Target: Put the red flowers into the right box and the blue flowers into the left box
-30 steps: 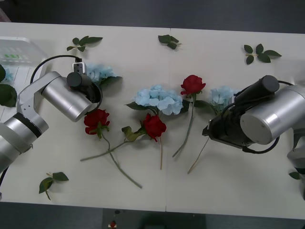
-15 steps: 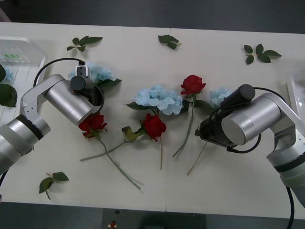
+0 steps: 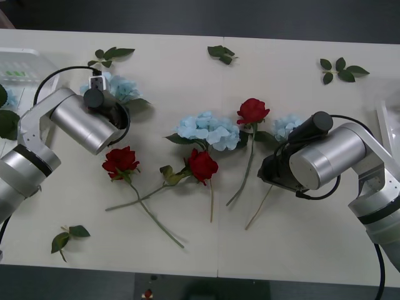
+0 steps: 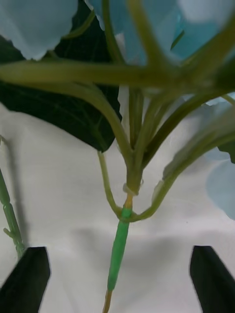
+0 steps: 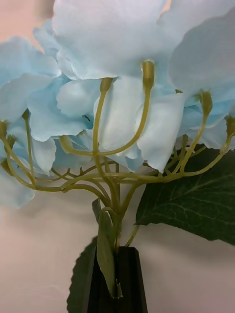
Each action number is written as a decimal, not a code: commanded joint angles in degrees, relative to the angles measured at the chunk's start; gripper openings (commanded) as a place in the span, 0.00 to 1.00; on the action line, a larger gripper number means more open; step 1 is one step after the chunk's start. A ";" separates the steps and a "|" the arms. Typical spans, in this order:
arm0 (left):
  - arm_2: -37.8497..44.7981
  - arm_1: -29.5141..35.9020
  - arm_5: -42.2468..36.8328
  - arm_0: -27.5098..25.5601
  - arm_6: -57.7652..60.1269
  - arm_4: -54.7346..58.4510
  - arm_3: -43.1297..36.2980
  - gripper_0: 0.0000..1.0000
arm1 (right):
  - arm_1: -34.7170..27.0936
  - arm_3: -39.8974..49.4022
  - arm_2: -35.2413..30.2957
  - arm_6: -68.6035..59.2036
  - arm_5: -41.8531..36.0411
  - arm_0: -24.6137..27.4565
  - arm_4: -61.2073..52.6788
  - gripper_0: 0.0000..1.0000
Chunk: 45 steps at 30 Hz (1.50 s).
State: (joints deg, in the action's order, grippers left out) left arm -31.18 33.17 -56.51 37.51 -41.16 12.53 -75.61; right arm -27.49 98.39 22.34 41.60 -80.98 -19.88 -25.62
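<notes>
Your white table (image 3: pixel 294 250) lies bare along its near edge, apart from one leaf sprig (image 3: pixel 67 237) at near left. Mid-table, three red flowers (image 3: pixel 202 165) and a blue flower (image 3: pixel 209 130) crowd between your arms. Your right gripper (image 4: pixel 120 279) stands apart astride a pale-blue bloom's stem. Your left gripper (image 5: pixel 117 281) is clamped on another's stem. The left box (image 3: pixel 22 72) sits far left.

A lab-like test bench: plain white table (image 3: pixel 187 250), dark floor beyond.

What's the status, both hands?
Left hand shut on blue flower stem. Right hand open over another blue stem. Three roses unsorted. Nothing blocking.
</notes>
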 commanded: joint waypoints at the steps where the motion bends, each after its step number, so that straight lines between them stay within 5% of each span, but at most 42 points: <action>1: 2.62 1.81 -6.25 3.18 -2.52 -0.23 -6.48 0.00 | 0.77 0.49 -0.19 0.59 0.03 -0.96 0.57 0.01; 19: 13.08 14.73 -25.76 3.09 -12.36 4.43 -23.62 0.00 | -1.60 7.26 -2.13 1.91 -4.01 -0.60 -0.31 0.00; 29: 20.90 25.45 -26.73 2.04 -22.47 15.50 -19.67 0.00 | -3.27 18.51 -16.54 20.89 -13.59 2.82 -9.80 0.00; 45: 44.19 33.01 -21.10 -22.13 -37.41 33.70 -15.80 0.00 | 0.42 19.12 -34.47 52.18 -15.70 1.77 -39.33 0.00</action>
State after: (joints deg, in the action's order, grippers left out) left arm 11.87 64.27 -78.27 17.16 -74.70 44.18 -92.03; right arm -27.88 116.69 -11.02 86.42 -97.28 -16.32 -60.75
